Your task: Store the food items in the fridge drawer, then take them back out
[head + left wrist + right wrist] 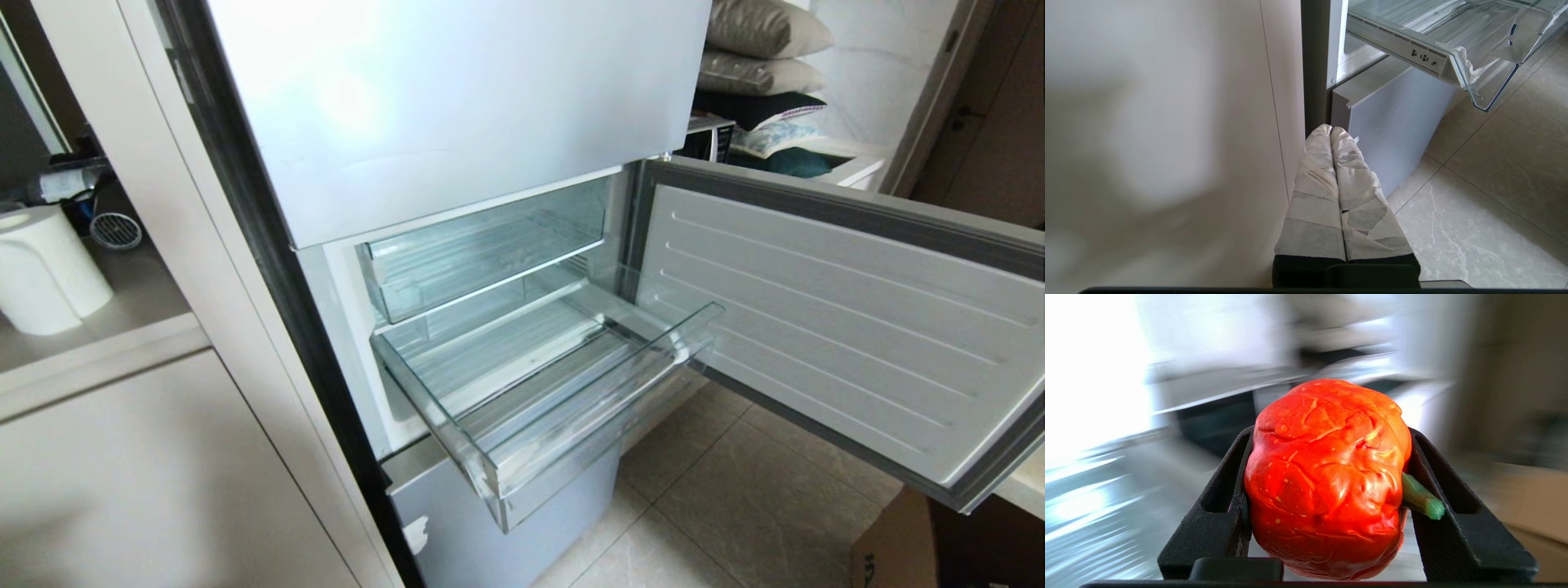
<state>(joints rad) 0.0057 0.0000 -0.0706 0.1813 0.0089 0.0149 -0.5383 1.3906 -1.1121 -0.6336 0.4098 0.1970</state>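
Right wrist view shows the right pincer [1327, 486] gripping the bumpy orange-red fruit [1327, 477] between its black fingers [1224, 506]. Left pincer [1331, 134], closed and empty, hangs below the pulled-out fridge drawer [1457, 49].

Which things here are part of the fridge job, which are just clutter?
Job:
- bumpy orange-red fruit, clamped in the right gripper
- lower clear fridge drawer, pulled out, no fruit inside
- left gripper, shut, parked low beside the fridge

Clutter:
- paper towel roll
- stacked cushions
- cardboard box
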